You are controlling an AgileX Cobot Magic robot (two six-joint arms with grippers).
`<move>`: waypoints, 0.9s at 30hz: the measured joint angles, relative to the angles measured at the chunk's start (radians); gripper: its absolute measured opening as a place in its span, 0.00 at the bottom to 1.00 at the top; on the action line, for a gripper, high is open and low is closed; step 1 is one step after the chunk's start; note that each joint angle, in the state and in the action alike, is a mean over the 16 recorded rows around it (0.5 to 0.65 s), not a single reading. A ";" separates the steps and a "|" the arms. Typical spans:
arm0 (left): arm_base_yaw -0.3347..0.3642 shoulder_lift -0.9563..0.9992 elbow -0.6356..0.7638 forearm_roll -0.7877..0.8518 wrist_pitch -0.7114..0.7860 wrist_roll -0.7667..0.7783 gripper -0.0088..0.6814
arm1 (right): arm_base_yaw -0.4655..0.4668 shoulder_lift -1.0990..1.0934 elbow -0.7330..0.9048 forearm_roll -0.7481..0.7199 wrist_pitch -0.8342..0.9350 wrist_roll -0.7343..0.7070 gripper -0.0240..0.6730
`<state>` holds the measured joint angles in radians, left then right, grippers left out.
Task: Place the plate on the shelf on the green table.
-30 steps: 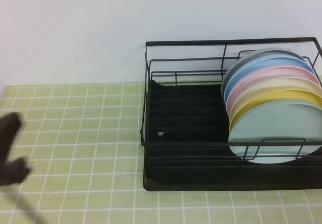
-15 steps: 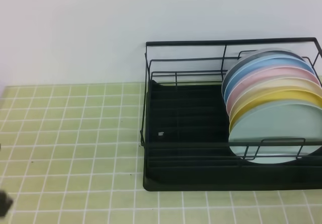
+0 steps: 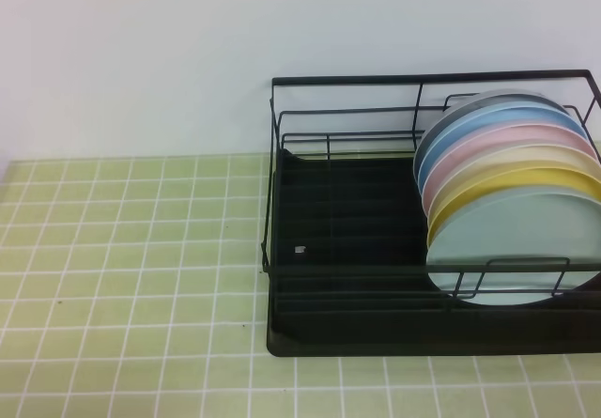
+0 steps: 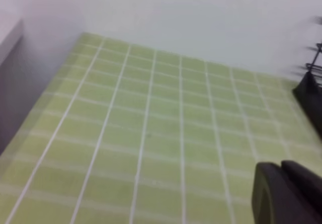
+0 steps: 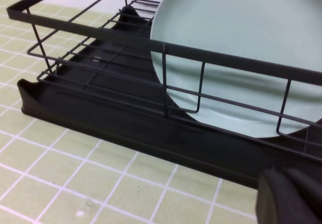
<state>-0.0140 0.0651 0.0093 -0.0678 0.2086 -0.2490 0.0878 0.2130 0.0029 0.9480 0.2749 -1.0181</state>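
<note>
The pale mint plate (image 3: 512,249) stands upright at the front of a row of plates in the right end of the black wire shelf (image 3: 357,329). The shelf rests on the green table (image 3: 131,249). Neither arm shows in the high view. In the right wrist view the plate (image 5: 241,48) leans behind the shelf's front rail (image 5: 100,32), and my right gripper (image 5: 291,189) is shut and empty, low in front of the shelf. In the left wrist view my left gripper (image 4: 283,183) is shut and empty above bare tiles (image 4: 151,133).
Behind the mint plate stand yellow (image 3: 526,185), pink (image 3: 507,146) and blue (image 3: 488,117) plates. The left part of the shelf's ribbed tray (image 3: 338,221) holds no plates. A white wall runs behind the table, and a grey ledge (image 4: 7,38) borders its far left.
The dark, blurred left arm that was at the left edge of the high view has drawn back out of that view. The plates and shelf have not moved.
</note>
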 joint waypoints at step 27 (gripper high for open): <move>0.046 -0.092 0.031 0.099 0.074 0.001 0.01 | 0.000 -0.002 0.000 0.000 0.004 0.000 0.03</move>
<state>0.0323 -0.0265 0.0401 0.0310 0.2828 -0.2480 0.0878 0.2113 0.0029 0.9480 0.2793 -1.0181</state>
